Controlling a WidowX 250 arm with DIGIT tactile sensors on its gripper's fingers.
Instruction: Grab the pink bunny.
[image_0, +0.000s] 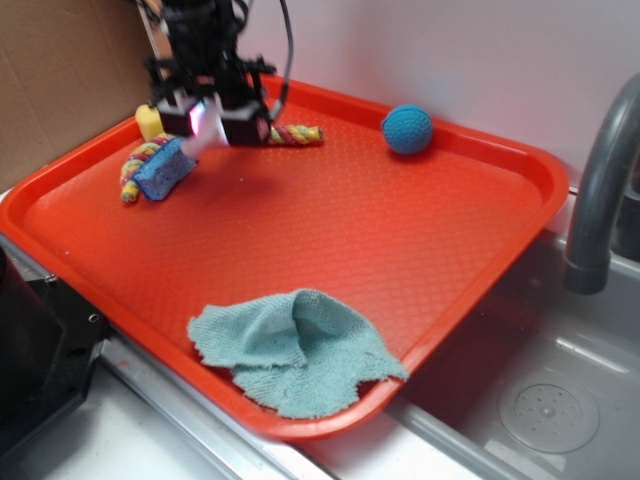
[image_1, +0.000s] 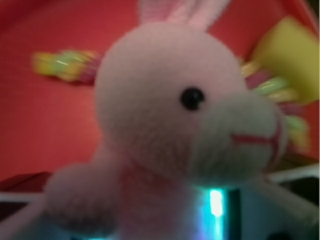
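Firstly, exterior view: orange tray (image_0: 450, 260), textured, resting beside a grey sink (image_0: 540, 400) with a dark faucet (image_0: 600, 190) at the right edge
- Gripper (image_0: 212, 122): black, at the far left of the tray, raised a little above its floor. A pale pink patch shows between the finger blocks, read as the pink bunny (image_0: 205, 130); too small here to confirm shape
- Blue sponge (image_0: 165, 168): just below and left of the gripper, lying against a pink-yellow braided rope (image_0: 135, 170); whether the fingers touch it cannot be told
- Second stretch of rope (image_0: 296, 134): far side, just right of the gripper
- Yellow object (image_0: 149, 120): far left rim, partly hidden
- Blue ball (image_0: 407, 130): far right, well apart from the arm
- Teal cloth (image_0: 290, 350): crumpled, near edge, overhanging the rim

Wrist view: the bunny's head fills the frame, ears up, one black eye, stitched pink mouth facing right. Body and stubby limbs sit low in the picture, very close to the lens. Fingers themselves are not visible, so the exact opening cannot be read; judging by how the toy hangs centred before the camera, the jaws appear closed on its body

Step in hand, as a judgement: grasp made, toy seemingly held clear of the tray

Next move calls for: a firm, unchanged squeeze on the soft plush; a straight lift away from sponge and rope, so neither snags
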